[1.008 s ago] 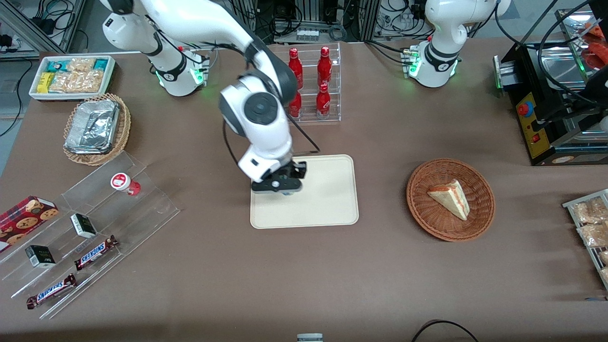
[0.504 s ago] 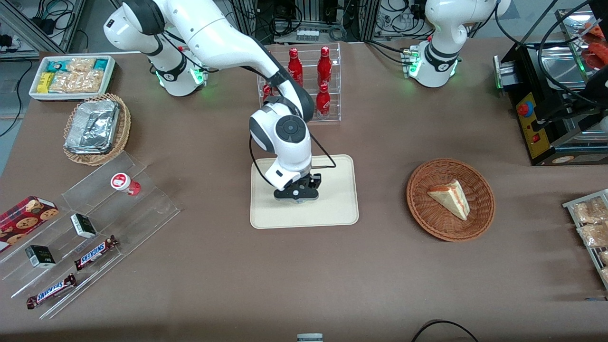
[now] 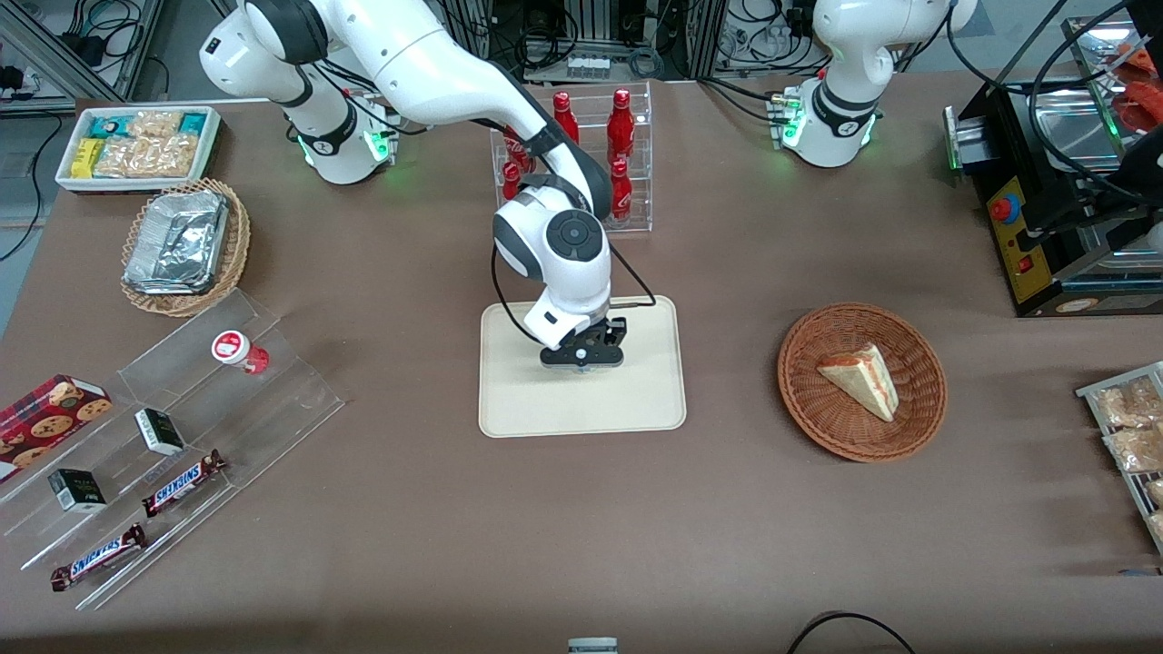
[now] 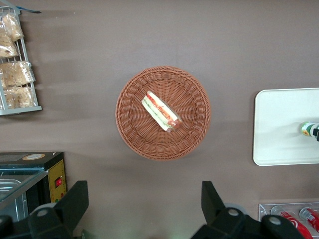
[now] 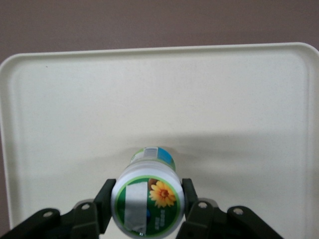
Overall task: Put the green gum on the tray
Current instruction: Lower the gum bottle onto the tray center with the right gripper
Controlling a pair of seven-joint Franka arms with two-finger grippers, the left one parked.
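My right gripper [image 3: 582, 359] hangs over the middle of the cream-beige tray [image 3: 636, 409]. In the right wrist view the gripper [image 5: 147, 204] is shut on the green gum [image 5: 148, 196], a white canister with a green-rimmed lid and a flower picture, its black fingers [image 5: 105, 201] pressed on both sides. The tray's flat floor [image 5: 224, 99] lies straight below the canister. In the front view the gum is hidden under the gripper. In the left wrist view the tray [image 4: 279, 124] shows with the gum [image 4: 308, 129] over it.
A red-lidded canister [image 3: 233, 348] stands on the clear acrylic rack [image 3: 200, 400] toward the working arm's end. A wicker basket with a sandwich [image 3: 861, 381] lies toward the parked arm's end. A rack of red bottles [image 3: 609, 173] stands farther from the front camera than the tray.
My right gripper has carried the green gum from the tray's edge at the working arm's end to over the tray's middle.
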